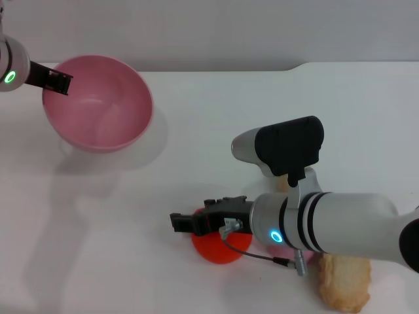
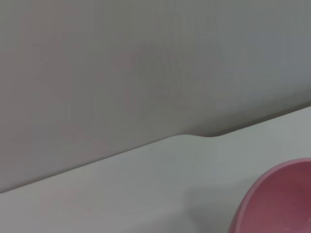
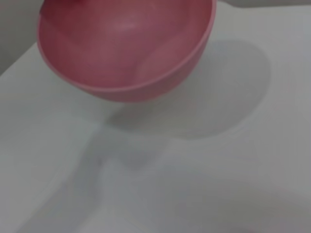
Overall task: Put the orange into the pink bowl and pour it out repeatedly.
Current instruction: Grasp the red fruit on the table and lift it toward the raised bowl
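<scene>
One orange (image 1: 219, 250), one pink bowl (image 1: 98, 104)

My left hand (image 1: 57, 82) sits far out on the left, fingers pinched together and forearm level, while my right hand (image 1: 196, 222) reaches leftward, low over the surface, fingers spread.

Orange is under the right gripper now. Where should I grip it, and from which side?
Grip the glossy red-orange round toy orange across its widest middle, coming from above. It sits on the white table with its sides bare, and the right gripper already hangs over it.
</scene>
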Robot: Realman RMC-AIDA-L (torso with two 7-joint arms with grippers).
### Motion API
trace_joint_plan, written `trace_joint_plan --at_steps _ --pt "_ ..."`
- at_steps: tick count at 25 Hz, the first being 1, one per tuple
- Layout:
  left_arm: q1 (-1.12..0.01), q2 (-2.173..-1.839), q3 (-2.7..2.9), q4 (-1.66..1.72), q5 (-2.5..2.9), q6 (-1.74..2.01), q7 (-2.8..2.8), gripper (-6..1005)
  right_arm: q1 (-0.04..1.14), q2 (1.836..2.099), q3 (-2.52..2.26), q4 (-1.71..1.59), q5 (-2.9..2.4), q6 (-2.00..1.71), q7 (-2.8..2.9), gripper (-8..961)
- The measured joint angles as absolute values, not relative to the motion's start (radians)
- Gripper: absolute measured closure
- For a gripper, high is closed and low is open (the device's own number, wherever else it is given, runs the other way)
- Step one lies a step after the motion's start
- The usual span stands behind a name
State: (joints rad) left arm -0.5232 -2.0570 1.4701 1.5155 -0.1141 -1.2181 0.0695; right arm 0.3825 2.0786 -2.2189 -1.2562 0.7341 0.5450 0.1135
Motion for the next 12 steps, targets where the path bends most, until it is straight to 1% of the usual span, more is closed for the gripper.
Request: trace_joint_plan --at_steps 10,12 --pt "-0.527 -2.057 1.471 1.516 -0.115 -1.222 0.093 958 0.394 2.077 -2.226 -1.284 0.733 0.594 0.104 234" --pt "-0.527 -2.057 1.471 1.516 -0.115 -1.224 0.094 958 0.394 2.077 -2.228 -1.295 0.726 0.599 0.097 326"
